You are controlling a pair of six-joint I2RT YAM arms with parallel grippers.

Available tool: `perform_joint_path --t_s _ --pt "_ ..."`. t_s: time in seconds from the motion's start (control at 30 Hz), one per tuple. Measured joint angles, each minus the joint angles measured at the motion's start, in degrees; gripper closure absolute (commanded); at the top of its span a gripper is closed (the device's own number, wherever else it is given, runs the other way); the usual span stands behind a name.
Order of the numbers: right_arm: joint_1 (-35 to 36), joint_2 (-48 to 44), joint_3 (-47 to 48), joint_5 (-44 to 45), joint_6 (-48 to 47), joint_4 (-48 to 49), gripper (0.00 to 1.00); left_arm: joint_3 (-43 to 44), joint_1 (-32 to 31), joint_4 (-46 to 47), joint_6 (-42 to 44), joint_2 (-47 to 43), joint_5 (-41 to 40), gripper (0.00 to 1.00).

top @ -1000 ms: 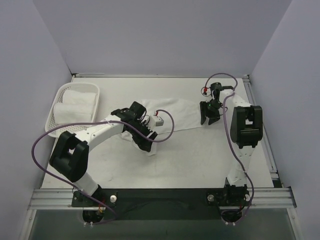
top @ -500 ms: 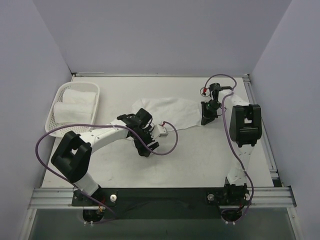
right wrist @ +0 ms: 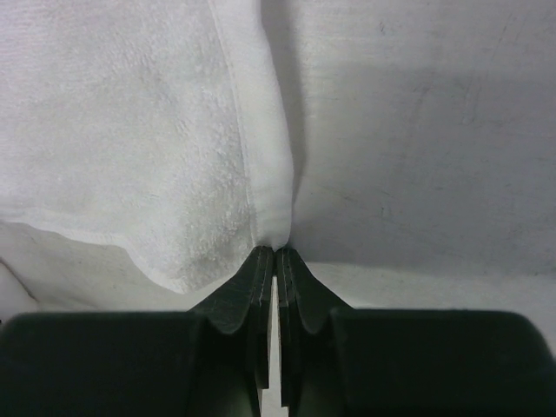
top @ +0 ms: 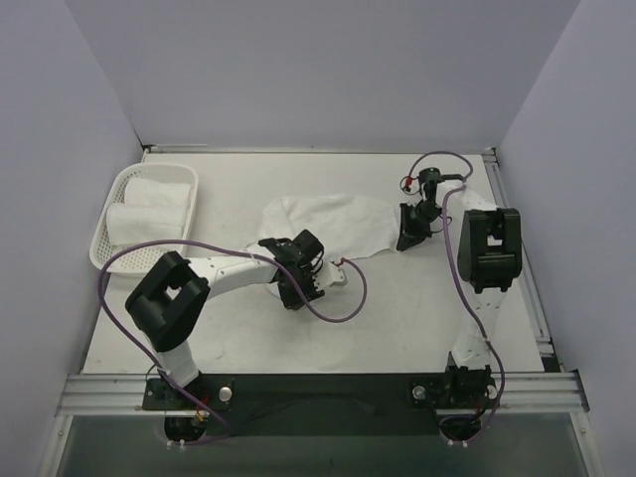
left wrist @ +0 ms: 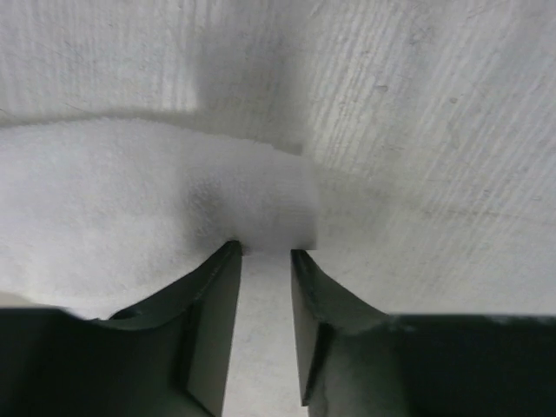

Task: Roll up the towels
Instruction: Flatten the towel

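A white towel (top: 333,221) lies spread and rumpled in the middle of the table. My right gripper (top: 405,241) is at its right end. In the right wrist view the jaws (right wrist: 274,252) are shut on the towel's hemmed edge (right wrist: 261,156). My left gripper (top: 293,296) is low at the towel's near left corner. In the left wrist view its fingers stand apart, with my left gripper (left wrist: 265,254) right at a bunched corner of the towel (left wrist: 139,200); bare table shows between them. Two rolled towels (top: 149,214) lie in the basket.
A white lattice basket (top: 102,227) stands at the far left of the table. The left arm's purple cable (top: 343,298) loops over the table beside the towel. Walls close in the table on the left, back and right.
The left gripper has turned and come down at the towel's near edge, and its jaws have narrowed. The right gripper has closed on the towel's right end.
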Motion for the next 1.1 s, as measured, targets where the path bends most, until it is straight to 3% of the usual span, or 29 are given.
perform_joint_path --t_s 0.1,0.17,0.3,0.47,0.5,0.53,0.57,0.67,0.9,1.1 --pt "-0.70 -0.68 -0.87 -1.07 0.02 0.20 1.00 0.24 0.02 0.94 -0.24 0.28 -1.62 0.88" --pt "-1.55 -1.57 -1.44 -1.75 0.04 0.13 1.00 0.26 0.57 1.03 -0.24 0.20 -2.08 0.99" --pt "-5.49 -5.09 -1.95 -3.41 0.22 0.11 1.00 0.44 3.63 0.07 -0.63 -1.38 -1.18 1.00" --pt "-13.18 -10.99 -1.97 -5.03 0.17 0.15 1.00 2.43 13.35 -2.40 -2.69 -6.71 3.23 1.00" --pt "-14.60 -11.87 -1.97 -5.16 0.13 0.15 1.00 2.93 15.06 -2.64 -2.78 -7.93 3.69 0.94" --pt "-16.02 -12.50 -1.97 -5.20 0.04 0.11 1.00 3.28 16.09 -2.82 -2.75 -9.09 4.15 0.76" --pt "-17.11 -12.98 -1.97 -5.22 -0.02 0.00 1.00 3.48 16.44 -2.99 -2.43 -10.10 4.46 0.64" --pt "-18.43 -13.25 -2.25 -5.33 -0.22 -0.39 1.00 3.58 13.79 -3.89 -3.13 -11.63 5.22 0.45" --pt "-17.33 -13.25 -6.88 -6.05 -1.09 -1.70 1.00 5.03 -3.69 -3.48 -5.25 -7.06 2.75 0.43" --pt "-17.70 -13.27 -9.31 -5.97 -1.97 -2.14 1.00 15.06 -11.04 -2.60 -6.64 4.79 0.68 0.43"
